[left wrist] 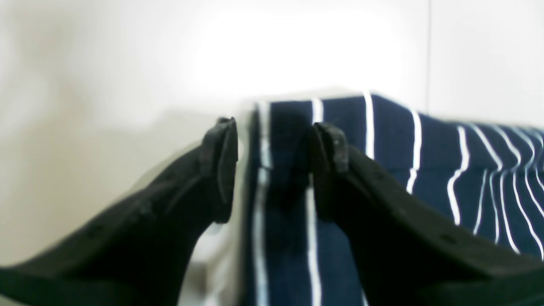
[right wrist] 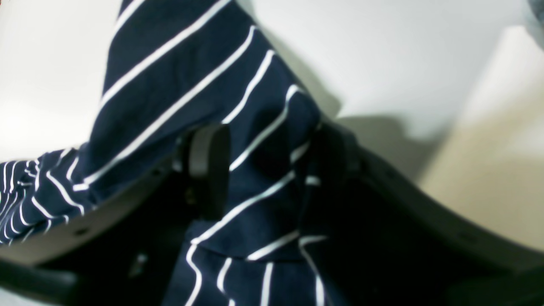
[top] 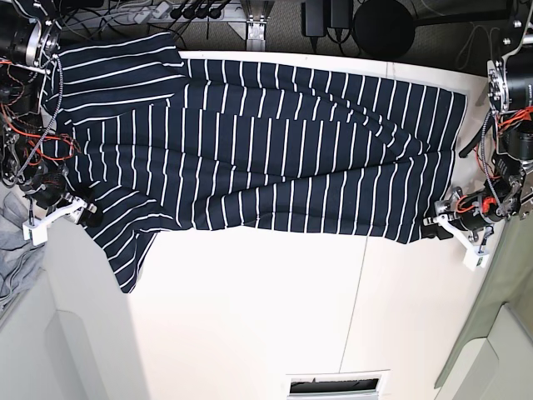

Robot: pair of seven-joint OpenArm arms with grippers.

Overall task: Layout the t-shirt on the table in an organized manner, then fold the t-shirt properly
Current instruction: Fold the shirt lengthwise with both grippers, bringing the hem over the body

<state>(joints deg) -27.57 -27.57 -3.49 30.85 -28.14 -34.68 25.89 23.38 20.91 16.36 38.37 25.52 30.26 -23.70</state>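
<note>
The t-shirt (top: 266,150) lies spread across the far half of the table (top: 250,317), with its long way running left to right, from one arm to the other. The left gripper (left wrist: 276,140) sits at the shirt's near right corner. Its jaws are apart and nothing is pinched; the corner edge of the cloth lies between them. The right gripper (right wrist: 267,165) is at the left end, by the sleeve. Its jaws stand wide too, and striped cloth lies between and over them, but it does not look squeezed. Each arm is right beside its own end of the shirt. I think a fold will need both grippers to close on these near corners and carry them toward the far edge.
</note>
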